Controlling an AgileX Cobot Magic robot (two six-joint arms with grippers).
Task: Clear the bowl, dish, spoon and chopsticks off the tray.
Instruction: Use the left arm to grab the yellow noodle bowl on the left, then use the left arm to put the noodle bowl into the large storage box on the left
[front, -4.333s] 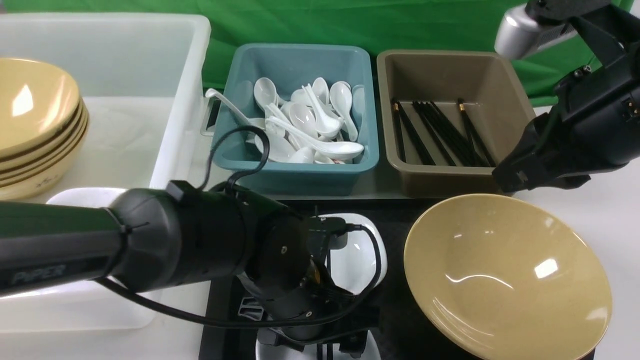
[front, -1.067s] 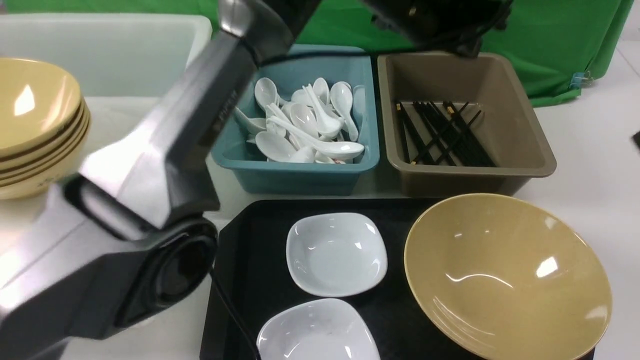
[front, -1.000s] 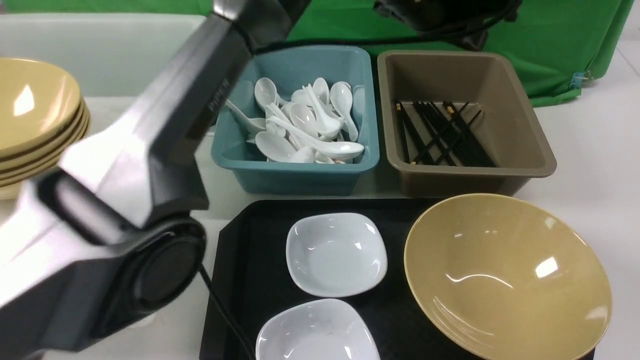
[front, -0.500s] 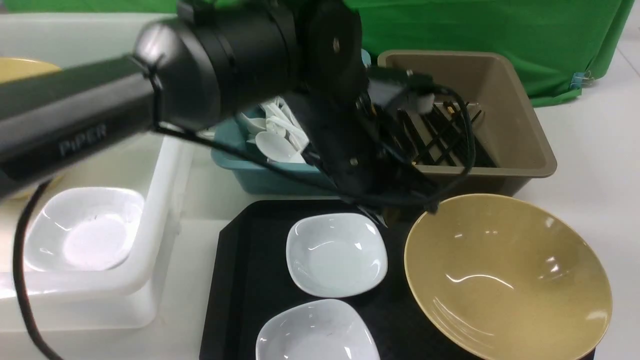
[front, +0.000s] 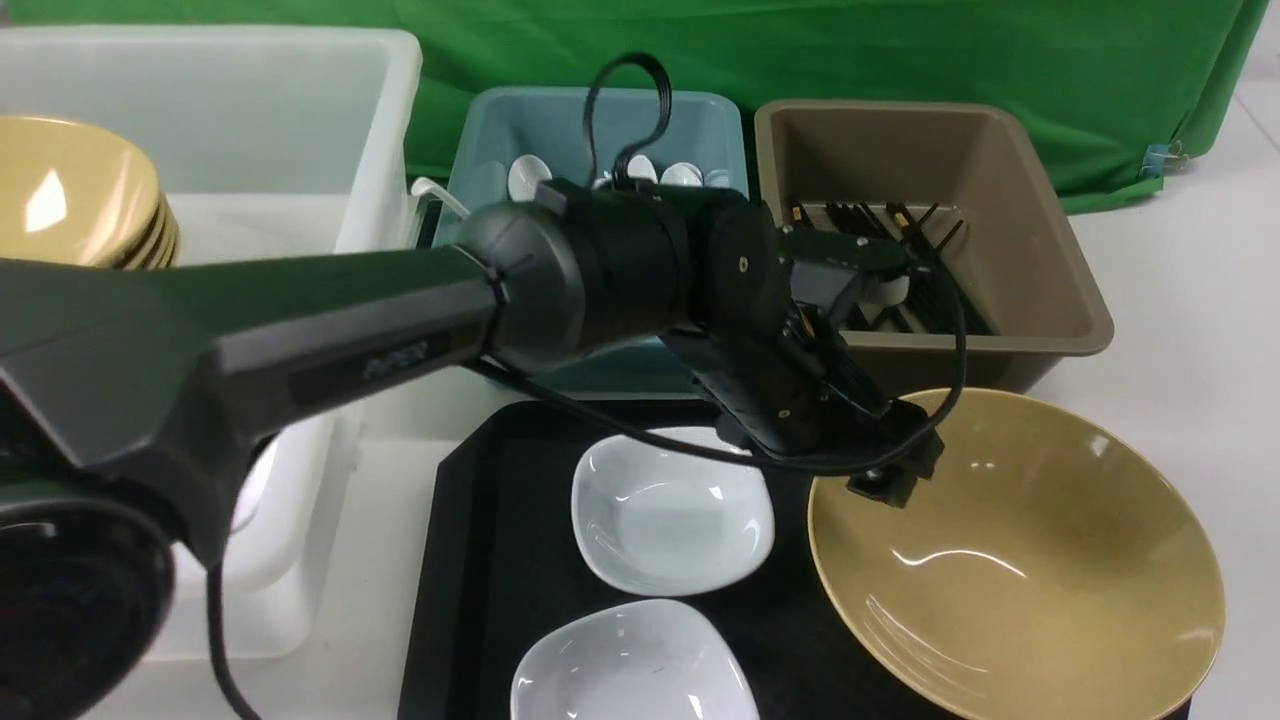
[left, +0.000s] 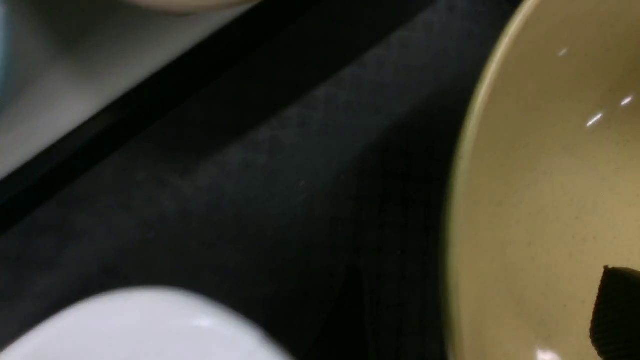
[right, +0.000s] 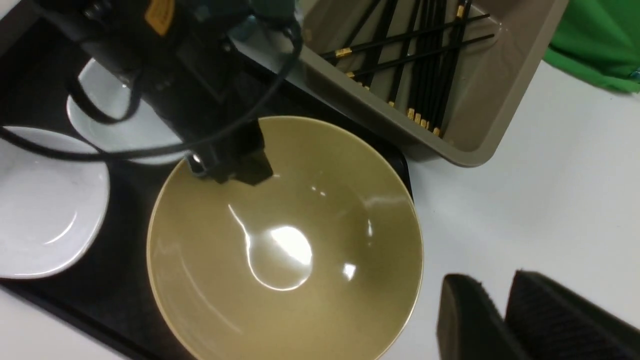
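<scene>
Two glossy white square dishes (front: 670, 515) sit on the textured black tray (front: 470, 560). The left gripper (front: 895, 475) hangs at the far-left rim of the bowl (front: 1020, 560), jaws apart and empty, one jaw inside the rim. The bowl is wide, shallow and glossy mustard, and rests on the tray's right side. The step in hand looks like taking the bowl. Next, the jaws should close on the thin, slick rim and lift it level. The right gripper (right: 502, 295), over the white table (right: 550, 175), is almost closed on nothing.

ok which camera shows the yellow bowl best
Right wrist view: the bowl shows nearly whole from above, only the left gripper overlapping its rim. Front view crops its near edge; left wrist view catches just a slice of rim and inner wall.
</scene>
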